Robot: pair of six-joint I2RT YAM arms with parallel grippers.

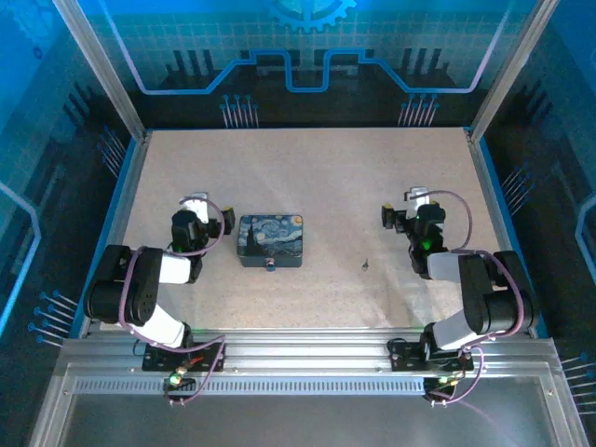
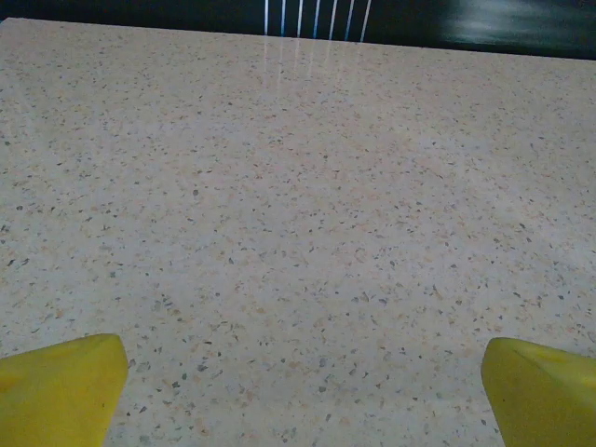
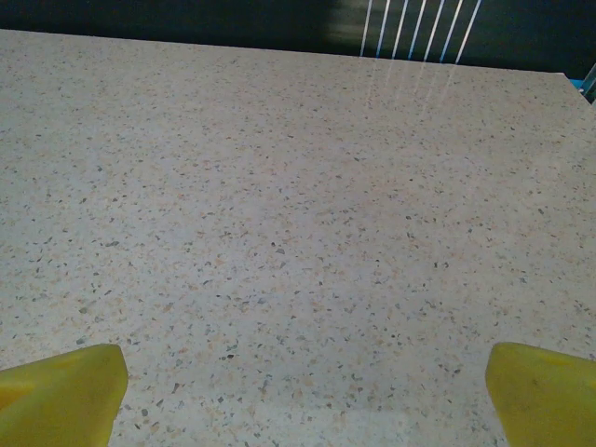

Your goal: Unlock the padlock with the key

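Leftmost, the left gripper [image 1: 196, 203] hovers spread wide near the worktop's [image 1: 335, 177] left edge. Beside it sits the tin [image 1: 270, 237], the padlock [image 1: 270, 265] at its near side. Further right lies the key [image 1: 366, 265], nearer the right gripper [image 1: 416, 197], which is equally spread. The key sits left of that gripper, toward the near edge; its long axis is too small to read.
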